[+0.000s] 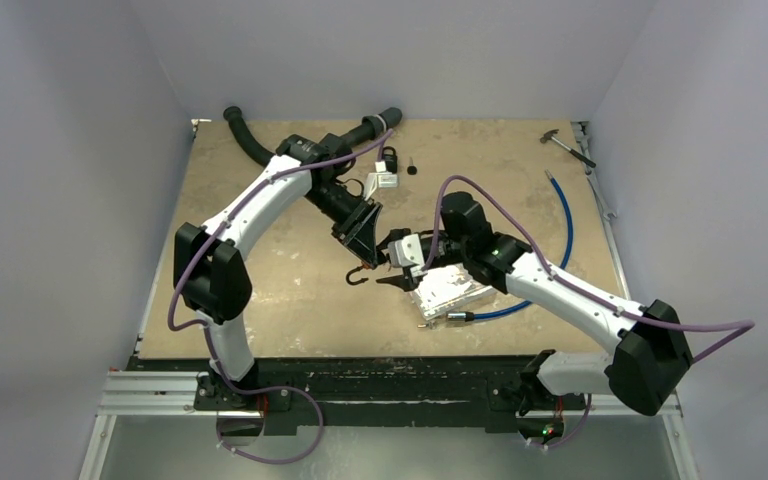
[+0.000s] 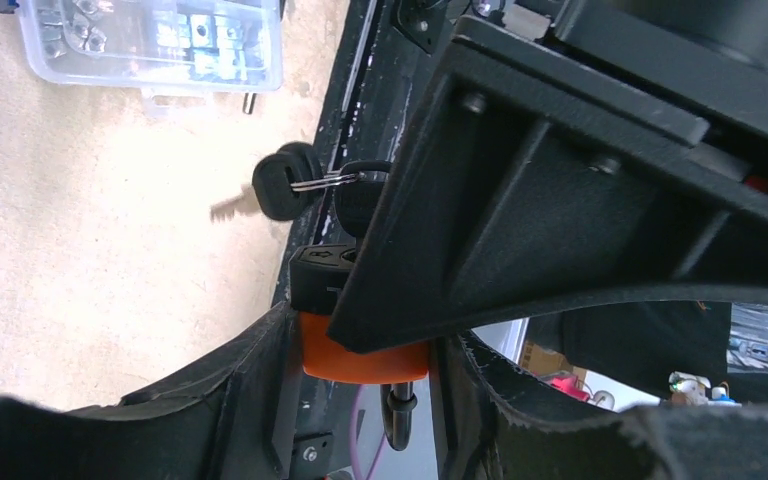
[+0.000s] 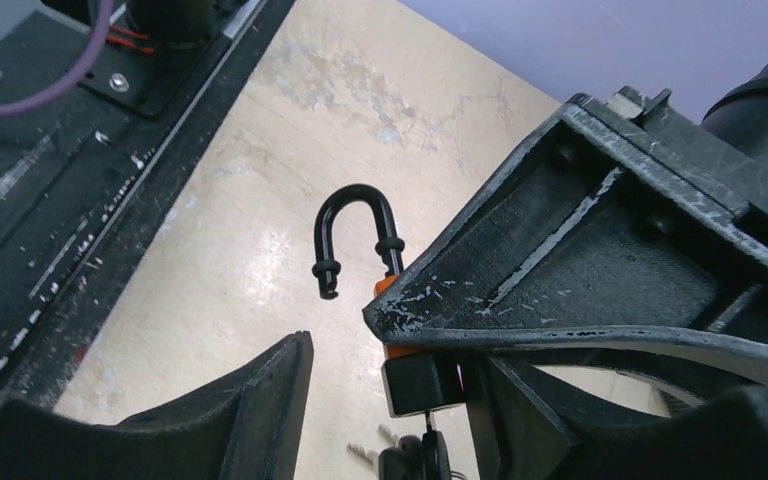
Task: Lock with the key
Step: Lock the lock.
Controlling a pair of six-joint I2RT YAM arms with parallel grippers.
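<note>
From above, both arms reach in over the middle of the table (image 1: 290,290) and their tips nearly meet. The left gripper (image 1: 363,255) points down at the near edge and has the padlock (image 1: 363,272) hanging from it, well above the tabletop. The right gripper (image 1: 390,265) comes in from the right, just beside the lock. Under that arm lies a clear plastic box (image 1: 450,293) with a blue cable (image 1: 567,225) curving round behind it. A hammer (image 1: 565,142) sits in the far right corner and a black hose (image 1: 250,140) in the far left.

From the left wrist, the left gripper (image 2: 365,340) is partly closed, with the orange body of the padlock (image 2: 360,362) pinched between its two fingers. Above the lock's black end a bunch of keys (image 2: 285,188) dangles on a ring; one blade is blurred. One of the right gripper's fingers (image 2: 520,200) cuts across in front of the lock. The plastic box (image 2: 150,45) shows at the top.

From the right wrist, the right gripper (image 3: 338,330) stands apart around the padlock (image 3: 418,385). The lock lies against one finger, with clear space to the other, so this gripper has hold of nothing. The shackle (image 3: 352,191) is swung open, its free end hanging in the air. The keys (image 3: 410,465) show dimly at the bottom edge.
</note>
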